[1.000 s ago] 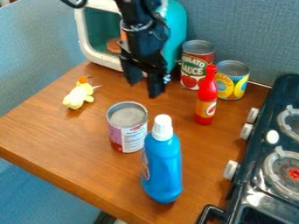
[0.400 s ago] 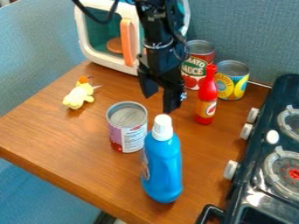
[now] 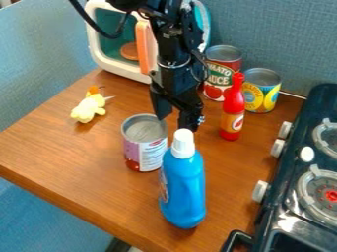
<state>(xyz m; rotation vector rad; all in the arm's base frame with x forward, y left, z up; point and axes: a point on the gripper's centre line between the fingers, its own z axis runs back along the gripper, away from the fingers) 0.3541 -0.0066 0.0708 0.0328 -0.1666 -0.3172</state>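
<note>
Hand [image 3: 175, 122]: black, two-fingered, hung from the arm [image 3: 176, 42], pointing down over the middle of the desk [image 3: 72, 147]. State: fairly wide, the two fingers apart, with desk surface seen between them.

Can with the pink-and-white label [image 3: 144, 150]: the thing nearest the hand along with the blue bottle; upright, grey metal top, red at the base of the label. One finger overlaps the far edge of its top in this view; whether the two touch is hard to tell from this slant.

Blue bottle [image 3: 183, 189]: upright, with a white cap [image 3: 184, 142], nearer the camera than the can and just beside it. The cap appears just below the other fingertip.

Red bottle [image 3: 233, 108]: slender, upright, orange label, to the right of the hand.

Red-and-green can [image 3: 220, 74]: upright, behind the red bottle.

Yellow-and-blue can [image 3: 263, 96]: upright, right of the red-and-green can.

Yellow toy [image 3: 87, 108]: small, soft-looking, orange at one end, lying on the desk at the left, well apart from the hand.

Toy microwave [image 3: 118, 67]: white front, teal shell, at the back of the desk, partly behind the arm; orange handle [image 3: 142, 47], round orange-brown piece [image 3: 129, 51] within.

Stove [image 3: 293, 160]: black, along the right edge, with white knobs and grey burners, the nearer burner [image 3: 322, 189] red at its centre.

Partition [image 3: 276, 39]: blue-grey, behind the desk.
</note>
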